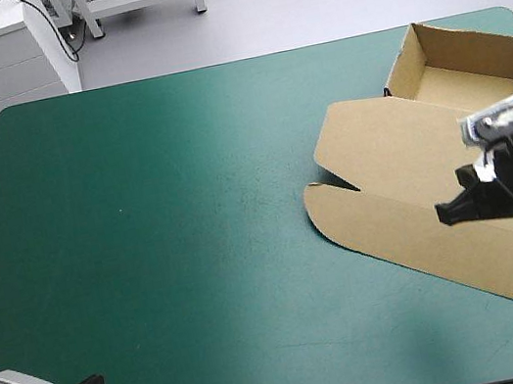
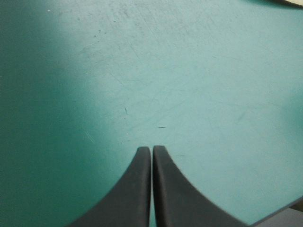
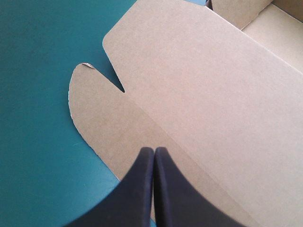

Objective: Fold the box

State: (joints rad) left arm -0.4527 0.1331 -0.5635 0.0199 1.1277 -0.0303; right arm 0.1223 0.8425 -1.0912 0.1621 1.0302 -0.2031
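Here the right gripper [image 3: 154, 150], clenched empty, hangs over the flat lid [image 3: 199, 94] of the brown cardboard box [image 1: 462, 86]; the left gripper [image 2: 152, 149], likewise clenched, sits well apart from the box.

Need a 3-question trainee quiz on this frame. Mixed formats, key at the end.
1. True or false: the box has walls raised into a tray near the far right corner of the cover, and its lid lies flat.
2. Pick one: the right gripper is over A) bare cover, B) the flat lid, C) the inside of the tray.
3. Fill in: the left gripper sits over bare cover with its fingers ___.

Key: 1 true; 2 B; 3 shut.
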